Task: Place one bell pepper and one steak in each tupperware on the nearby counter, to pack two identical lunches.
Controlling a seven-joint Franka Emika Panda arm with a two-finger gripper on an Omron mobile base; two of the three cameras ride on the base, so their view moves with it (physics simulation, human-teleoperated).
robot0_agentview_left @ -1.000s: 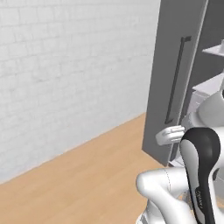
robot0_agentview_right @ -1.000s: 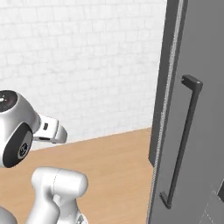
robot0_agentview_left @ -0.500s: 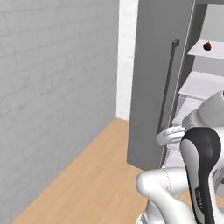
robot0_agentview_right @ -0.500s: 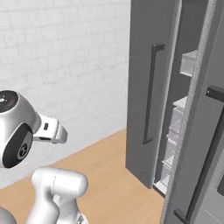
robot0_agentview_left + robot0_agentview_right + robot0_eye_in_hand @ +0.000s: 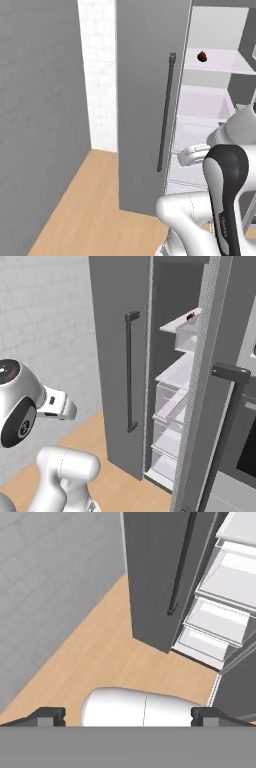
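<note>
Where I am: I sit in front of an open fridge [image 5: 172, 406], with its grey door [image 5: 150, 100] swung out toward me.
Pepper: I see one small dark red bell pepper [image 5: 202, 56] on a high white shelf [image 5: 220, 62] inside the fridge. In the right base view a little red spot [image 5: 190, 317] sits on that same high shelf; I think it is the pepper too.
Other food and trays: I cannot say where they are from here.
Gripper: the gripper [image 5: 127, 716] is wide apart and holds nothing. It points down at the wooden floor [image 5: 100, 657], well away from the shelf.
Worry one: the door with its long dark handle [image 5: 165, 112] stands beside the way from my arm to the pepper. If I swing up fast, I think I could bump it.
Worry two: the pepper is round and shiny. I think it could roll or slip if I pinch it off-centre.
Worry three: the shelf is high, so my reach may come up short.
</note>
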